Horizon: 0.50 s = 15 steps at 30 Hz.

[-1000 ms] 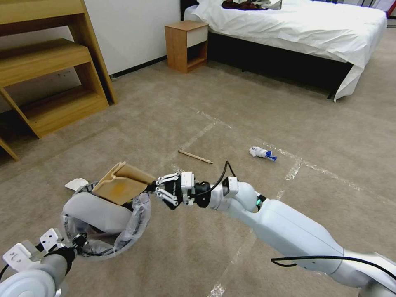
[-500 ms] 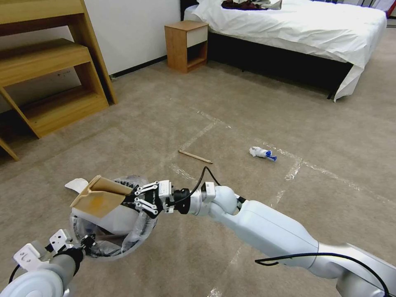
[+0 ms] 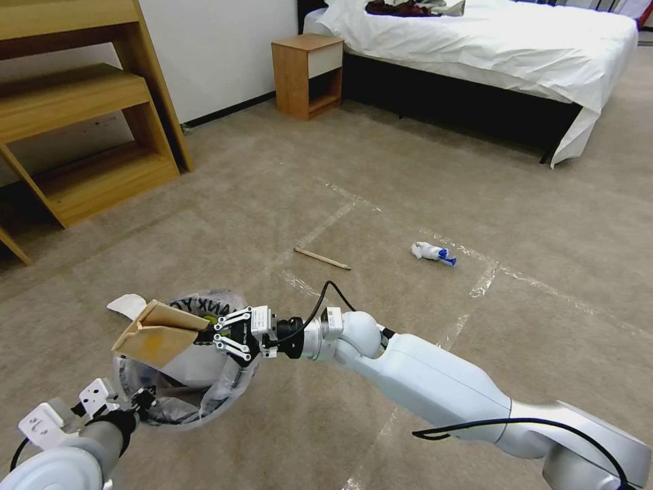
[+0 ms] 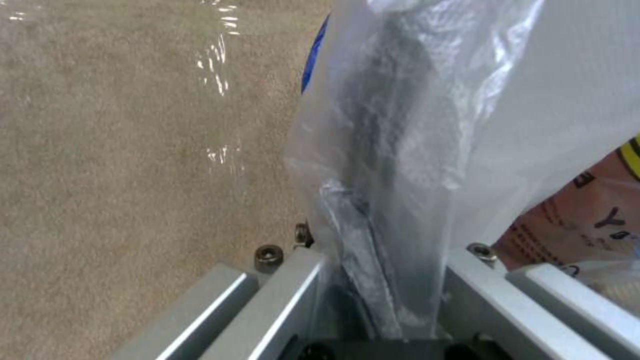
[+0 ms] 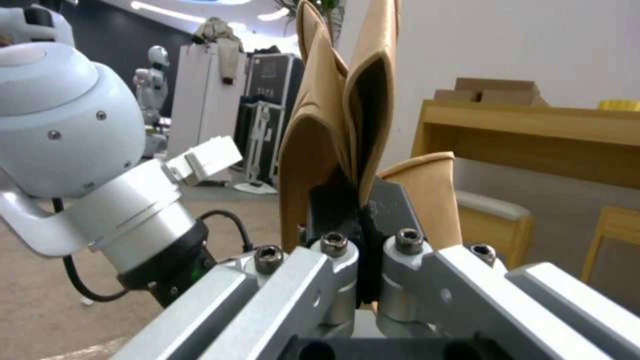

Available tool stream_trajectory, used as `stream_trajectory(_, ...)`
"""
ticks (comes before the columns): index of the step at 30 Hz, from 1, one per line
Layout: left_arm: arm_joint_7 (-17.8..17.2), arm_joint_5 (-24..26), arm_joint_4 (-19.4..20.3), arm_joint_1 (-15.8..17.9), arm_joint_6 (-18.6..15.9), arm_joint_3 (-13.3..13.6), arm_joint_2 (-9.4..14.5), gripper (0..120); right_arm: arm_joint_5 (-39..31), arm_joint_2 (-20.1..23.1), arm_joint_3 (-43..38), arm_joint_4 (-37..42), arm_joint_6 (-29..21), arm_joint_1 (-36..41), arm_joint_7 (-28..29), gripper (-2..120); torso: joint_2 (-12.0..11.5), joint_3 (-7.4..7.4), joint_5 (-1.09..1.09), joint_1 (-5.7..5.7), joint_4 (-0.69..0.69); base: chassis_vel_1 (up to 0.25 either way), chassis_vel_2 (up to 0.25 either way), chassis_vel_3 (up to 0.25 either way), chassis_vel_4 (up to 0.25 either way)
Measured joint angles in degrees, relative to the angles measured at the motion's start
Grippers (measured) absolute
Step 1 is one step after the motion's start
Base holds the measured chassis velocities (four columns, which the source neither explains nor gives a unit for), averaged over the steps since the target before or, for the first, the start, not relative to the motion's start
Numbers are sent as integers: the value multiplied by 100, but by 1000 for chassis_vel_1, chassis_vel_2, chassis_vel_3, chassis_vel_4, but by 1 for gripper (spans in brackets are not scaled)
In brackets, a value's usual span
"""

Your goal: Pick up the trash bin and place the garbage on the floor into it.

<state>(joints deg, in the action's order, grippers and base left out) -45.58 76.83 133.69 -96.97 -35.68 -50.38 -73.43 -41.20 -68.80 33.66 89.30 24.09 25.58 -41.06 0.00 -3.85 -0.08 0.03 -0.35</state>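
- The left gripper (image 3: pixel 139 397) is sitting at the lower left of the head view, pinching the near rim of the trash bin (image 3: pixel 228 388) through its clear bag; in the left wrist view the plastic (image 4: pixel 413 150) is running down between the two closed-in fingers (image 4: pixel 287 295), and a sliver of blue rim (image 4: pixel 313 55) is peeking out beside it.
- The trash bin is being held off the floor (image 3: pixel 381 177), its mouth tilting up toward the head camera; its red-and-blue wall is mostly being hidden by the bag, and the black lettering at the far rim is being cut off by what lies over it.
- A white piece (image 3: pixel 126 303) is lying flat on the carpet just beyond the bin's far left edge, partly covered by the cardboard.
- The brown cardboard scrap (image 3: pixel 158 335) is hanging over the bin's mouth, folded, its long axis running roughly level from the right gripper out toward the robot's left.
- The right gripper (image 3: pixel 204 332) is reaching in from the right with its fingers pressed onto the scrap's near end; in the right wrist view the folded cardboard (image 5: pixel 333 125) is rising straight out of the closed fingers (image 5: pixel 400 250).
- A thin wooden stick (image 3: pixel 322 258) is lying farther out on the floor, slanting across a tape line.
- A white-blue wad (image 3: pixel 432 252) is lying well to the right of the stick, blue end pointing right.
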Motion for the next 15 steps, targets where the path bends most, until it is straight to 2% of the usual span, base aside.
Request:
stream_trajectory(7,-3,14,1,-9,10,-16,29,0,174,31,-44,-75,129,45,112,0,0,0,0,0,0,0,0,0,0)
stream_trajectory(10,-5,28,-1,-12,22,-26,54,0,226,42,-81,-112,138,48,120,12,0,0,0,0,0,0,0,0,0)
stream_trajectory(11,-5,28,-1,-12,22,-26,54,0,226,42,-81,-112,138,48,120,12,0,0,0,0,0,0,0,0,0)
stream_trajectory(13,-8,41,-4,-2,26,-37,84,0,230,49,-94,-118,127,49,120,22,0,0,0,0,0,0,0,0,0)
stream_trajectory(15,-10,47,-6,3,28,-39,92,0,232,50,-97,-121,122,49,118,23,0,0,0,0,0,0,0,0,0)
